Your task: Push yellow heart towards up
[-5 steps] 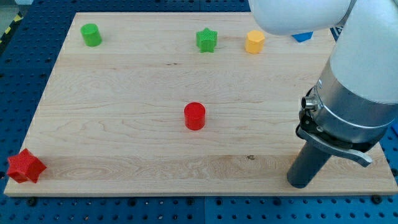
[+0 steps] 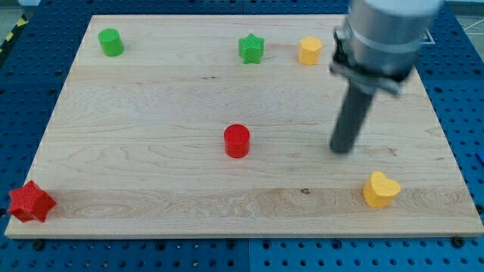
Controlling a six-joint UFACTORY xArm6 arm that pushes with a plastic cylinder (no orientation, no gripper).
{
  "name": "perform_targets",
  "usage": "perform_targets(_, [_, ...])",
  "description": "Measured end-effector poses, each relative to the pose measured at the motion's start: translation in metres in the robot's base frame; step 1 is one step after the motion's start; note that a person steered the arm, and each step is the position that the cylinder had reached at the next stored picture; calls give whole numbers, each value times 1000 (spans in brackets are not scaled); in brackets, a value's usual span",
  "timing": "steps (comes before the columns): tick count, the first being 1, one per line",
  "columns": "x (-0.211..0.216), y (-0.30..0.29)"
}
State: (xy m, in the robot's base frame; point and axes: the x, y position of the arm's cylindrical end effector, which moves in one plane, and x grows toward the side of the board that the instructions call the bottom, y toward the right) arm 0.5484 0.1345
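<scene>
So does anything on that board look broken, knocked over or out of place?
Nothing looks damaged or spilled. One oddity: the red star sits at the board's bottom-left corner, overhanging the edge. My tip rests above and left of the yellow heart, not touching it.

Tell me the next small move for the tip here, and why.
Probably bring my tip down and around to the view's bottom side of the yellow heart. The tip now stands apart from the heart, above it and to its left in the view, so pushing from here would not send the heart up. From below, a push towards the view's top would.
</scene>
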Motion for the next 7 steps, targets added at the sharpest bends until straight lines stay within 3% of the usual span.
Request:
perform_targets(1, [66, 0])
perform_targets(3, [67, 9])
perform_targets(4, [67, 72])
perform_targets(5, [67, 67])
perform_targets(6, [20, 25])
perform_targets(7, [20, 25])
